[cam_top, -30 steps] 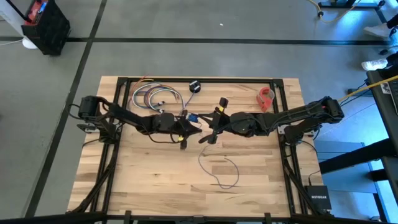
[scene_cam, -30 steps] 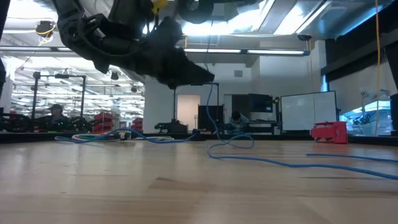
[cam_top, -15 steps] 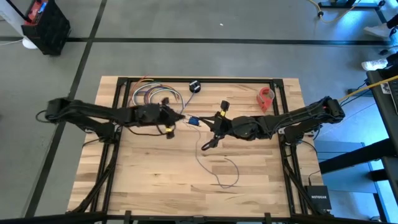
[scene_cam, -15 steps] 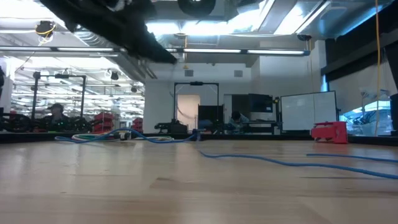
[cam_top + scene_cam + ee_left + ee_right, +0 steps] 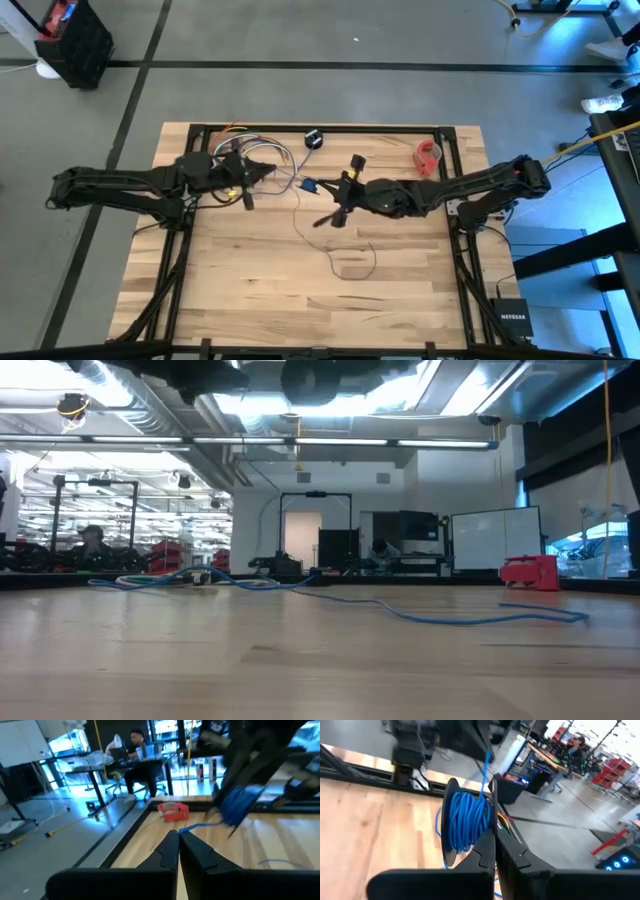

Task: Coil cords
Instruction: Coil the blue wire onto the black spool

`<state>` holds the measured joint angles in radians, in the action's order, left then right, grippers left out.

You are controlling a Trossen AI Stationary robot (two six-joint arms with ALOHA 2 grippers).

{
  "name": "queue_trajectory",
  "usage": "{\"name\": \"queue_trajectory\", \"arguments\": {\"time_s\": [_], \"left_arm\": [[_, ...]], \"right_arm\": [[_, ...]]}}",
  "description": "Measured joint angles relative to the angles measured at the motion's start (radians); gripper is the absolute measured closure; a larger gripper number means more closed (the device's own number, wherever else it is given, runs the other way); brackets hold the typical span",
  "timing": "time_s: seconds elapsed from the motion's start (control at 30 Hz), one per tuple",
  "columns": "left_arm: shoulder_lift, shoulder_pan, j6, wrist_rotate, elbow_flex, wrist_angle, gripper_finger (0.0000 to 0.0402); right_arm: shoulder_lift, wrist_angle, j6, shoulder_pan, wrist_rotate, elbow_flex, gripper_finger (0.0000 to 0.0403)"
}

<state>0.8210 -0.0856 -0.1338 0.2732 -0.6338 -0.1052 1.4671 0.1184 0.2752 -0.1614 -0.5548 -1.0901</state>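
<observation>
The right gripper is pinching the spool with jaws pressed together; the limp, light cord is trailing across the worktop below it. The left gripper, jaws together, is hovering beside the spool. Best gripped at the rigid spool.

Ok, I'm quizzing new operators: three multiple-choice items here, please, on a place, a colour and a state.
1. The small red object lies: A) at the wooden table's centre; B) beneath the left arm; C) near the edge on the right arm's side.
2. The thin cord wound on the black round spool is: A) green; B) blue; C) yellow.
3. The left gripper is: A) shut; B) wide open; C) unseen.
C, as the high view shows; B, as the right wrist view shows; A, its fingers meet.
</observation>
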Motion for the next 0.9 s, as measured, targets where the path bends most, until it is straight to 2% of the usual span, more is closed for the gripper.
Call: {"name": "queue_trajectory", "arguments": {"time_s": [0.23,0.5,0.9], "left_arm": [[0.042,0.018,0.074,-0.091,0.000,-0.073,0.0397],[0.172,0.045,0.101,-0.093,0.000,-0.209,0.0397],[0.363,0.072,0.098,-0.090,0.000,-0.465,0.0396]], "right_arm": [[0.068,0.037,-0.023,0.068,0.026,0.000,0.0402],[0.134,0.110,-0.033,0.115,0.026,0.002,0.0402],[0.138,0.158,-0.060,0.125,0.025,0.002,0.0402]]}}
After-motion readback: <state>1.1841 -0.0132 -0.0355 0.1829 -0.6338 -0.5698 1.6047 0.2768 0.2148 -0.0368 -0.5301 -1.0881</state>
